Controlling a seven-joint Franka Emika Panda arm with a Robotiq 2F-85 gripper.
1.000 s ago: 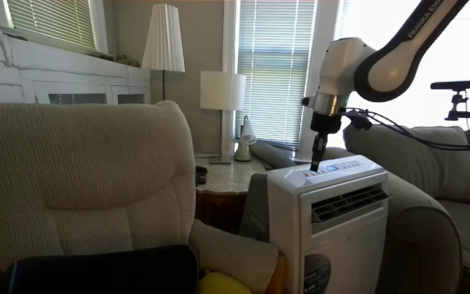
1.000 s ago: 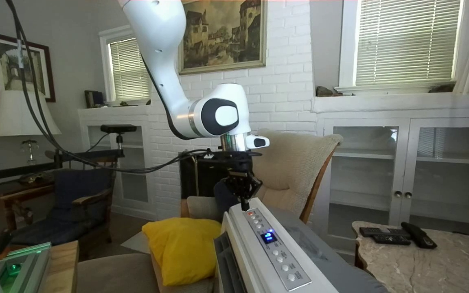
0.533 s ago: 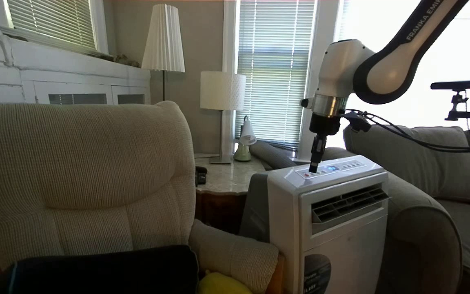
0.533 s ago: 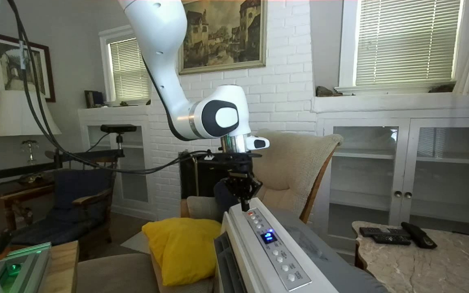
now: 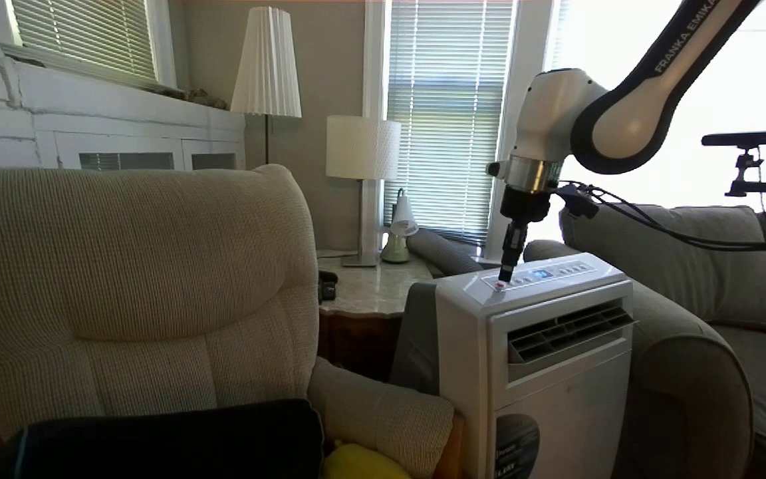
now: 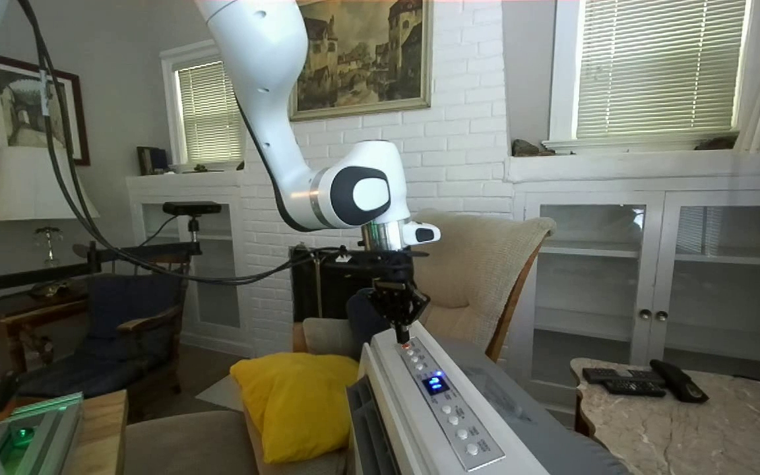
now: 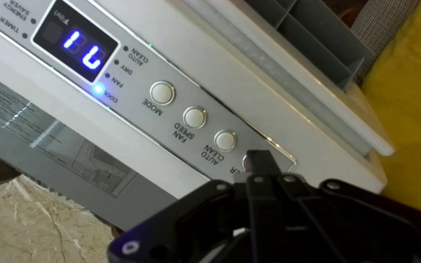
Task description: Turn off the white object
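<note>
1. Wrist view: gripper (image 7: 263,159) closed, empty, partly hiding the red button (image 7: 244,163).
2. There, drift toward ten o'clock could press AUTO CLEAN (image 7: 225,141) instead.
3. AC (image 5: 549,386): at four o'clock in an exterior view.

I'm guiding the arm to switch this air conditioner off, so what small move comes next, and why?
Probably a gentle press down with the closed gripper: in the wrist view its tip partly hides the red button, and the air conditioner shows a lit display. Contact itself can't be confirmed.
</note>
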